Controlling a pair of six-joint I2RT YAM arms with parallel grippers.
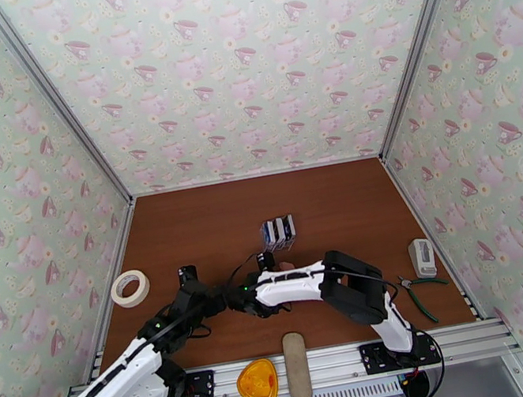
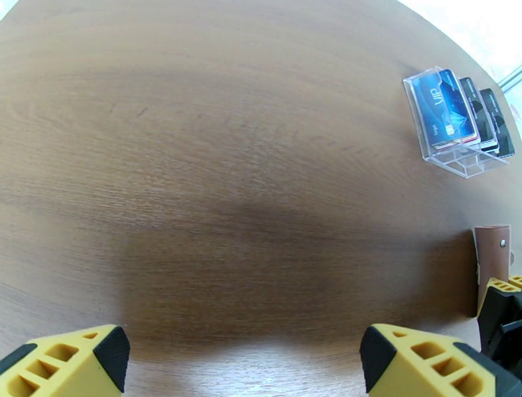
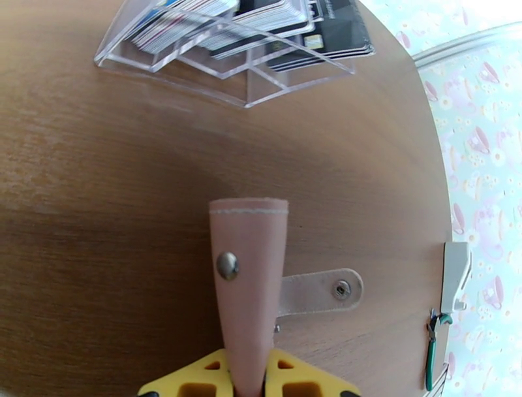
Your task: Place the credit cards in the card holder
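The card holder (image 3: 248,287) is clamped edge-up in the right hand (image 3: 248,386). Its near end is cut off by the frame and its inside is hidden, so I cannot tell whether it touches the desk (image 3: 98,228). One snap tab (image 3: 320,292) sticks out sideways, unfastened. Just beyond it stands one clear rack (image 3: 248,91) holding the credit cards (image 2: 444,108) upright in rows – a blue one in front, dark ones behind, too overlapped to count. The left hand (image 2: 245,356) hangs over bare desk, fingers wide apart, holding nothing. Further out lie one tape roll (image 1: 130,288) to the left and one pair of green-handled pliers (image 1: 421,298) to the right – both small in the overhead view.
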